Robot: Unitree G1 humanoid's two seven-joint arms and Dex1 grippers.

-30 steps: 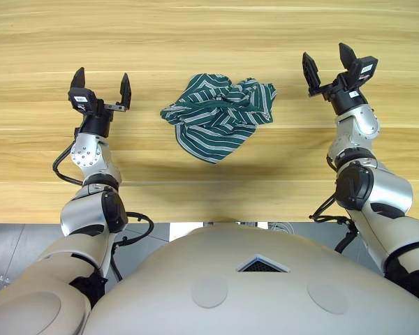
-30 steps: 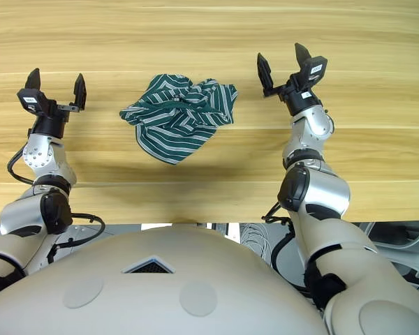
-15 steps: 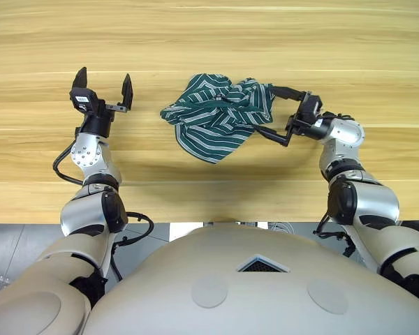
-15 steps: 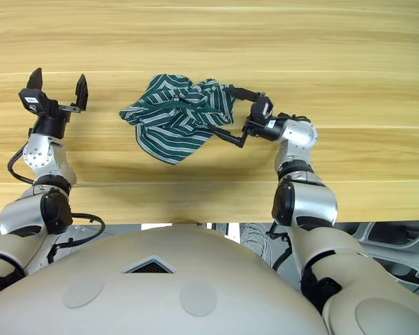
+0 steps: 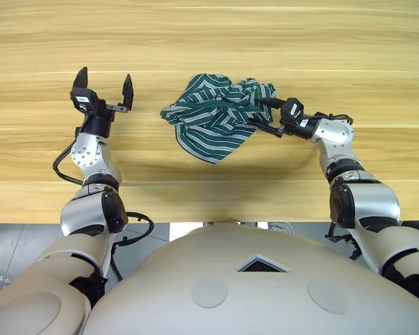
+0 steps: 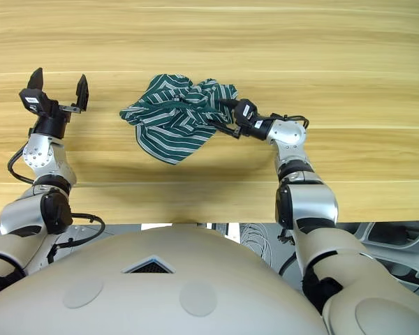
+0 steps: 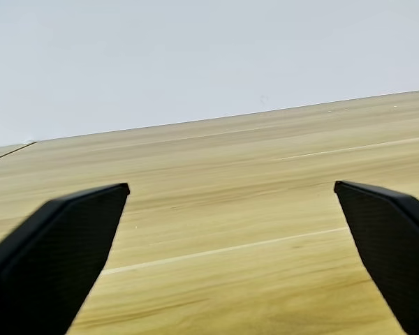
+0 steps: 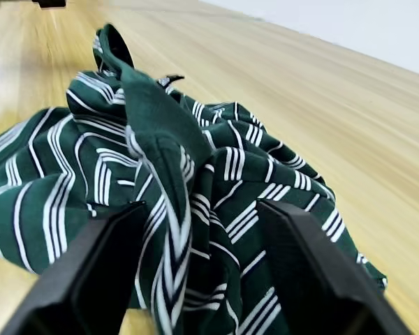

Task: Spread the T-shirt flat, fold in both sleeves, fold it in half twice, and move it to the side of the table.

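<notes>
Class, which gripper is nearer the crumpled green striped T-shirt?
Right. The right gripper straddles an edge of the green striped T-shirt; the left gripper is apart, to its left.

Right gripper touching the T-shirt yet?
Touching. Right wrist view: a bunched fold of the T-shirt fills the open right gripper, lying against both fingers.

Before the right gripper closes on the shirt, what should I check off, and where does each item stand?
1. Shirt within reach on the table: ok.
2. Shirt spread flat: not ok, it is a crumpled heap.
3. Right gripper open and straddling a fold at the shirt's edge: ok.
4. Which part that fold is, sleeve or hem: cannot tell.
5. Left gripper open and apart from the shirt: ok.
</notes>
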